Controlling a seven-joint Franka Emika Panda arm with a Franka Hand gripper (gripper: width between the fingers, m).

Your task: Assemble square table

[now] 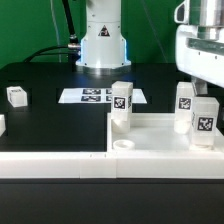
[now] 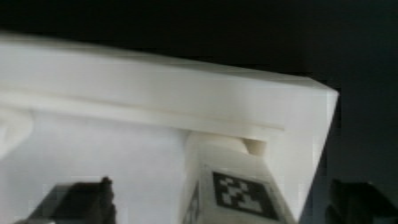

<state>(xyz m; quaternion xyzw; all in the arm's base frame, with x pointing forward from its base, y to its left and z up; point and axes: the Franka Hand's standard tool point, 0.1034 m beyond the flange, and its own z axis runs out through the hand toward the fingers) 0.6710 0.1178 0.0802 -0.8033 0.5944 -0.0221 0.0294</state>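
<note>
Wide-open end effector (image 1: 203,90) poised over an upright leg (image 1: 204,120) at a corner of the square table slab (image 1: 160,136).

From the wrist view: dark fingertips (image 2: 84,197) well apart on either side of that leg (image 2: 235,180), touching neither flank and gripping nothing. Black-and-white block tag on the leg's face, too coarse to read. Slab lying rim-up on the black counter (image 1: 50,125) toward the exterior view's right, with a round socket (image 1: 124,144) showing at a near corner. Two more tagged legs upright: a corner leg (image 1: 121,104) at the slab's far corner on the exterior view's left, and a rear leg (image 1: 186,99) just beside the end effector. Small fourth leg (image 1: 17,95) well apart on the counter at the exterior view's left. Flat marker board (image 1: 100,96) before the robot base (image 1: 103,40). Long white low wall (image 1: 50,160) along the near edge.
</note>
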